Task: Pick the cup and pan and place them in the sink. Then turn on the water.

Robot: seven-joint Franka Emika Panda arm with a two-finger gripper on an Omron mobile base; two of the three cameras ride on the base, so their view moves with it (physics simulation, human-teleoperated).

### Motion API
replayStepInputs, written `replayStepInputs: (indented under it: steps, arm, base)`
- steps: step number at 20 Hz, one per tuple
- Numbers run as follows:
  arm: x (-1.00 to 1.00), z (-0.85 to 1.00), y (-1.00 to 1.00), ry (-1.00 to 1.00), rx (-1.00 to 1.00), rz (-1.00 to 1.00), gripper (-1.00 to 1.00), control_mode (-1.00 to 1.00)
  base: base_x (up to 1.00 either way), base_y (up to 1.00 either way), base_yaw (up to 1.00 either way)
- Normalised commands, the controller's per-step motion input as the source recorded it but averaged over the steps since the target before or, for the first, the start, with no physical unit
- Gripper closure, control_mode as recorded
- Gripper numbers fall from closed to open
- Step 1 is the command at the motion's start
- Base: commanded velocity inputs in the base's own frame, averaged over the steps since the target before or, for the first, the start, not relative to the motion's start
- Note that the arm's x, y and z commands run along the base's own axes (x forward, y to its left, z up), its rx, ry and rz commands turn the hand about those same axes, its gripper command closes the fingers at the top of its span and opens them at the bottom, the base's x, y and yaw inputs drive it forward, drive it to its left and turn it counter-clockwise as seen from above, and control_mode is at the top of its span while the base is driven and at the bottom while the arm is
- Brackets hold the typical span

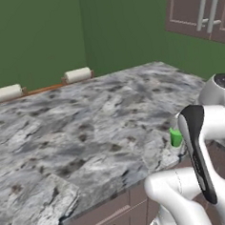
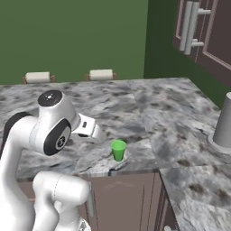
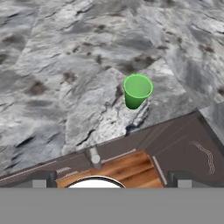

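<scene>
Cup (image 3: 137,91) on bench (image 3: 65,65), ungrasped; my claw (image 3: 109,179) fully open, empty. I judge all steps pending.

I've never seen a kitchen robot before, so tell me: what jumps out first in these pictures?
A small bright green cup stands upright near the front edge of a grey marbled stone counter. The big white robot arm with dark joints looms in front of it, and a tall grey cylinder stands on the counter at the far right.

Cup (image 2: 118,149) on counter (image 2: 171,108), near front edge
</scene>
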Motion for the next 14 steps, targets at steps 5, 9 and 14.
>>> replayStepInputs:
  steps: [5,9,14]
  arm:
    - [0.46,-0.37,-0.49,0.01,0.02,0.00,-1.00,-1.00]
    - [0.50,-0.31,-0.66,0.01,0.00,0.00,-1.00,-1.00]
    - [0.38,-0.19,-0.28,0.01,-0.05,-0.01,-1.00,-1.00]
  base:
    - [0.00,0.00,0.00]
    - [0.00,0.00,0.00]
    - [0.00,0.00,0.00]
